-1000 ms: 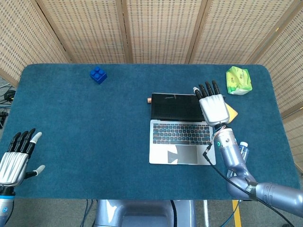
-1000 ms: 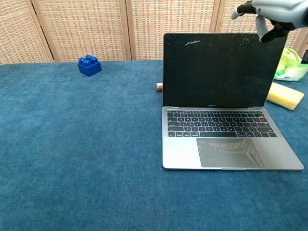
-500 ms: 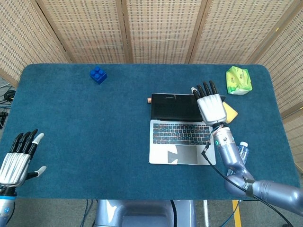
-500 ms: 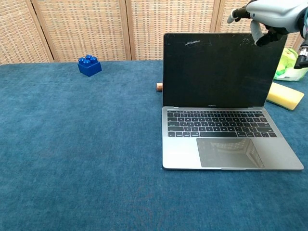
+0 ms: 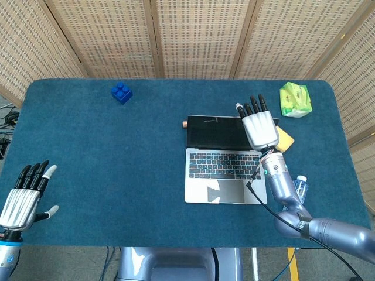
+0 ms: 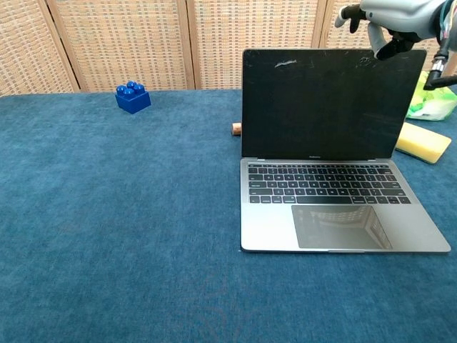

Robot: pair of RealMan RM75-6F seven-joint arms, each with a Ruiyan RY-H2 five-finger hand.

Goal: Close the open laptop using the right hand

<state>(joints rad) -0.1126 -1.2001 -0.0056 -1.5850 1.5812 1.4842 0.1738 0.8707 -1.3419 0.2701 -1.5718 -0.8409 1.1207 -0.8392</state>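
Grey laptop (image 5: 218, 170) w/ black screen, blue block (image 5: 122, 92), teal table (image 5: 105, 164), green packet (image 5: 295, 99), yellow sponge (image 5: 285, 138)

one laptop (image 5: 222, 161), one blue block (image 5: 122, 92), one green packet (image 5: 295, 100), one yellow sponge (image 5: 285, 138).

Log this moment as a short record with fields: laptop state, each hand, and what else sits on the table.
laptop: the laptop stands open, screen upright and dark, lid not yet lowered
right hand: the right hand is above the lid's top right corner, fingers partly curled, holding nothing; contact with the lid cannot be told
left hand: the left hand is at the near left table edge, fingers apart, holding nothing
other items: blue block far left; green packet far right; yellow sponge right of the laptop; small copper-coloured object left of the screen
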